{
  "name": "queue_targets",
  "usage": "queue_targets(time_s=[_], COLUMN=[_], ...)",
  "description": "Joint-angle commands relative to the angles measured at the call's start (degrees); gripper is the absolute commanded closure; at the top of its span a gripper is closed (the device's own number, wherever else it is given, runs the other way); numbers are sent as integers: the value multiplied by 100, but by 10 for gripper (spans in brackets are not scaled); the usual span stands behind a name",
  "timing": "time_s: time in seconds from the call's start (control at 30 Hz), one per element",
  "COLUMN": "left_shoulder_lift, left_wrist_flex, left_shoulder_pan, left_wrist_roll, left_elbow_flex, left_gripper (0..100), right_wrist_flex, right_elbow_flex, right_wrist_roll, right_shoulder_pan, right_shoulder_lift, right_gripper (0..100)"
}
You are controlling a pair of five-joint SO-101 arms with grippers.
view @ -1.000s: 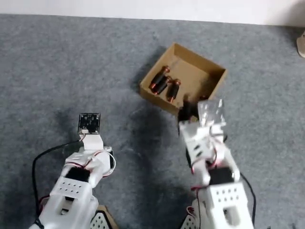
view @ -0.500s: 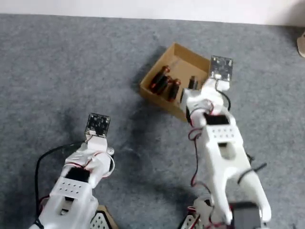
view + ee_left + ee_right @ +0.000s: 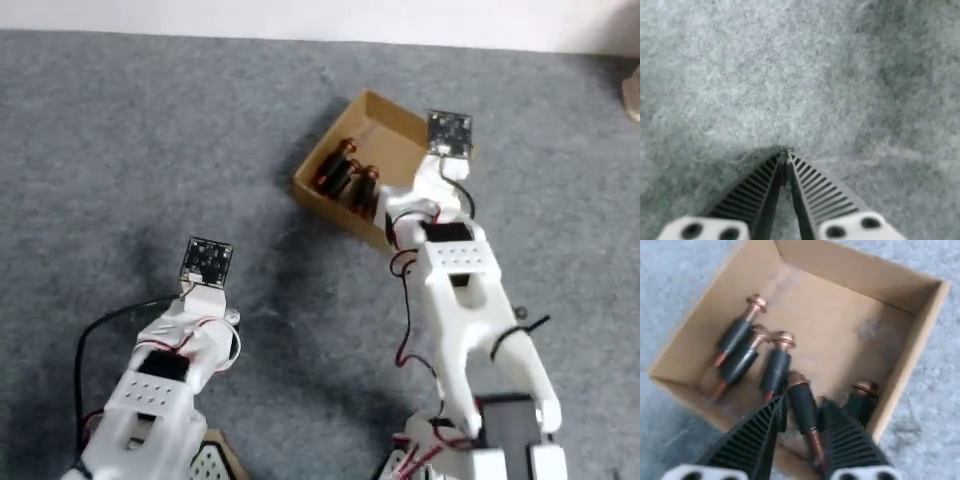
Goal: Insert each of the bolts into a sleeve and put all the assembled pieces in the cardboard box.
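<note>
Surface is grey carpet (image 3: 150, 130), flat, same texture under both arms; white wall strip (image 3: 300, 18) runs along the far edge. Cardboard box (image 3: 860, 270) sits open on the carpet in front of the right arm, turned at an angle. Right gripper (image 3: 804, 410) hangs over the box's near wall, jaws closing on a sleeved bolt (image 3: 801, 407), copper head toward the box interior. Three more assembled pieces (image 3: 742, 360) lie side by side on the box floor against one side wall; a fifth piece (image 3: 862, 400) sits just beside the opposite wall. Left gripper (image 3: 786, 160) is well apart from the box, jaws together with nothing between them, tips low over bare carpet.
</note>
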Motion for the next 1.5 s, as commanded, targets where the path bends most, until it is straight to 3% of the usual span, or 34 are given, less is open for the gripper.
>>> queue_targets(time_s=[0.0,0.2,0.5,0.7,1.23,1.47], left_shoulder_lift=[-66,-66,-127,-1393,-4637,-4593], left_wrist_flex=[-114,-114,114,369,3780,4967], left_shoulder_pan=[-171,-374,-391,-356,-400,-365], left_wrist_roll=[-35,-35,-26,-26,-62,-62], left_elbow_flex=[-75,-75,-101,382,356,356], left_gripper=[993,993,994,994,994,993], right_wrist_flex=[541,1376,1481,1473,1525,3600], right_elbow_flex=[-31,954,2747,3591,6264,6290], right_wrist_roll=[141,554,1046,1319,1319,1310], right_shoulder_pan=[-136,-127,277,523,532,523], right_shoulder_lift=[-884,-2132,-3547,-4532,-8242,-8866], right_gripper=[993,994,994,994,994,994])
